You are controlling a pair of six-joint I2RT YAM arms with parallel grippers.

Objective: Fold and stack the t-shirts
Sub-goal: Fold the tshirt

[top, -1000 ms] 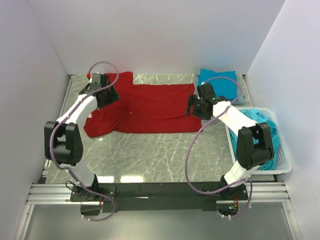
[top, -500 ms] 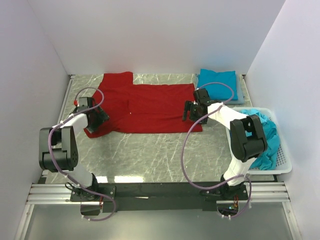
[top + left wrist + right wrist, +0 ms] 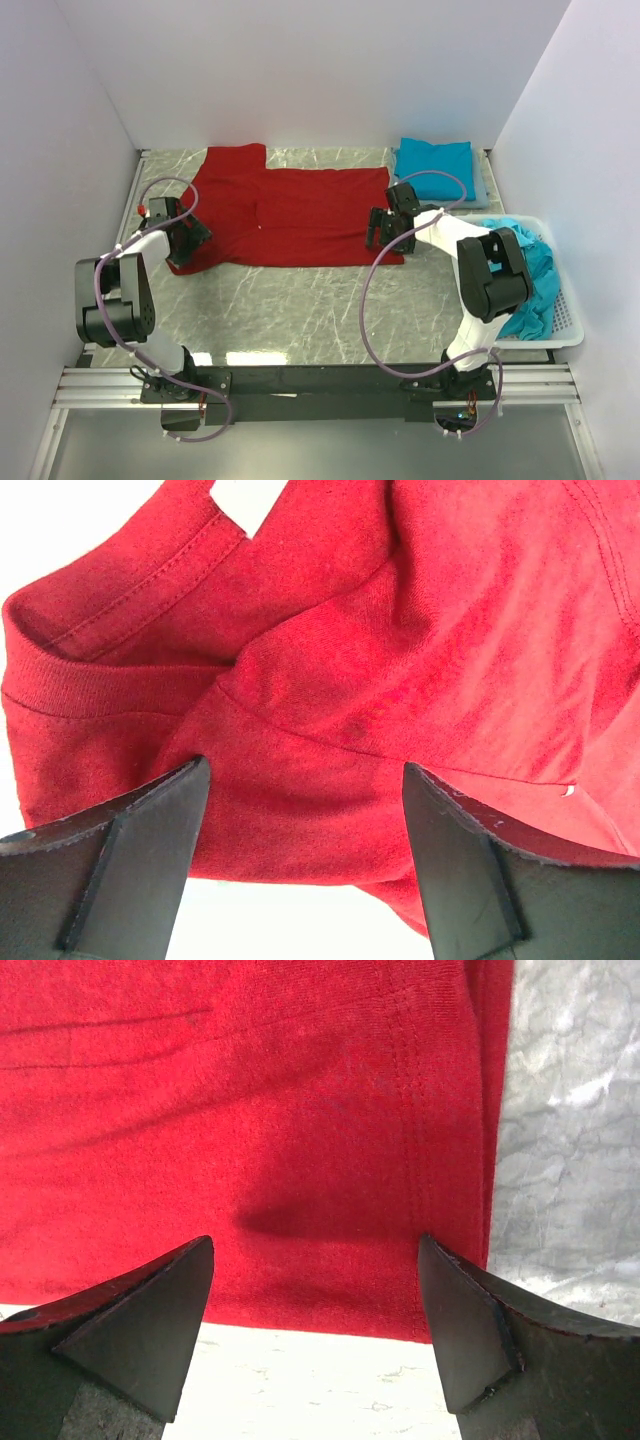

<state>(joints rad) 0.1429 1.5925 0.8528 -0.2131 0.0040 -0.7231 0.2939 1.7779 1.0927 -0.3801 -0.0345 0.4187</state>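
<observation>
Left wrist: hand [image 3: 302, 772] spread wide over red t-shirt [image 3: 480, 630]

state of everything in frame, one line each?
red t-shirt: spread out on the table
folded teal t-shirt: folded flat, far right
basket: upright, holding shirts
crumpled teal t-shirts: unfolded, in the basket
left claw: open over the red collar
right claw: open over the red hem corner

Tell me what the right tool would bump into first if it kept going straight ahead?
Probably the deep red cotton t-shirt: the right tool points open at its hemmed edge, though the gap is unclear.
</observation>
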